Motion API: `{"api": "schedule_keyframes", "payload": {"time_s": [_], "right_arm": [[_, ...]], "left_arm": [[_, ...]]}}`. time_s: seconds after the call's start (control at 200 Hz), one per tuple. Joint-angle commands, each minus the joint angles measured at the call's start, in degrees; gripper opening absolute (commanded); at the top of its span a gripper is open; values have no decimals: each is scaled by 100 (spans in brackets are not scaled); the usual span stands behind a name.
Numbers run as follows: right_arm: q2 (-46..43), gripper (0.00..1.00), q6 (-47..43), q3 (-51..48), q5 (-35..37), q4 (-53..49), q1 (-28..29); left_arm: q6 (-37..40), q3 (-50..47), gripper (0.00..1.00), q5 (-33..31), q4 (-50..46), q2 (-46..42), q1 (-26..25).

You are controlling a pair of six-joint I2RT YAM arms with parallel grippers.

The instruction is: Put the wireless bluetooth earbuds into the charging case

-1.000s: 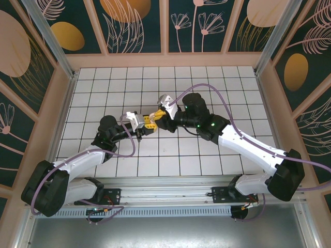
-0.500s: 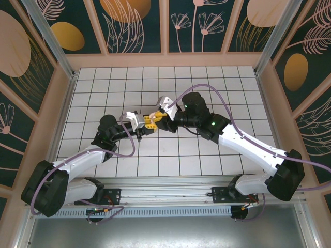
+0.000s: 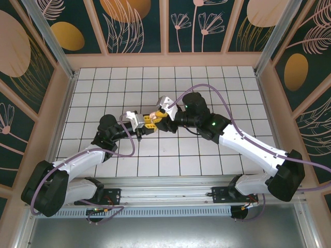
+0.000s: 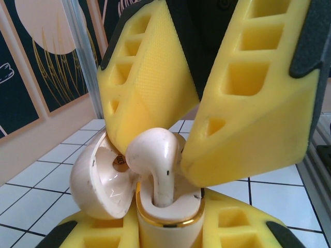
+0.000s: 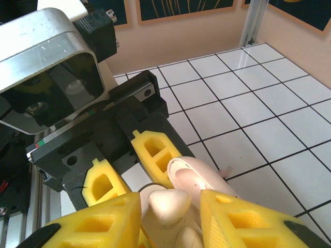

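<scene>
The pale-pink charging case (image 4: 166, 227) stands upright with my left gripper (image 4: 165, 236) shut on its body, and its lid (image 4: 101, 181) hangs open to the left. One earbud (image 4: 155, 155) stands with its stem down in the case's socket. Yellow fingers (image 4: 248, 113) of my right gripper flank the earbud's head from above. In the right wrist view the same earbud (image 5: 168, 206) sits between the fingers of my right gripper (image 5: 168, 207) with a gap on each side, so the gripper is open. A second pale rounded earbud (image 5: 189, 240) lies lower in the case. From above, both grippers (image 3: 153, 119) meet over mid-table.
White tiled floor (image 3: 217, 93) spreads around the grippers, with wooden walls at the back and sides. A tiny pink bit (image 5: 225, 170) lies on a tile seam just right of the open lid (image 5: 201, 181). The left arm's wrist camera housing (image 5: 49, 67) sits close ahead.
My right gripper's jaws have spread apart from around the earbud, leaving it standing in the case. Both arms have stayed almost still.
</scene>
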Motion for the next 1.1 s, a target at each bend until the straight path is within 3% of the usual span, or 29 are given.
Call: {"api": "schedule_keyframes", "payload": {"time_s": [0.0,0.541,1.096], "right_arm": [[-243,40,36,-40,45,77,-81],[-704,43,560,-275,-522,686,-239],[-183,23,670,50,-845,298,-275]], "left_arm": [[76,191,21,207,326,-15,-38],[132,209,21,171,216,19,-35],[140,284,21,177,159,70,-37]]}}
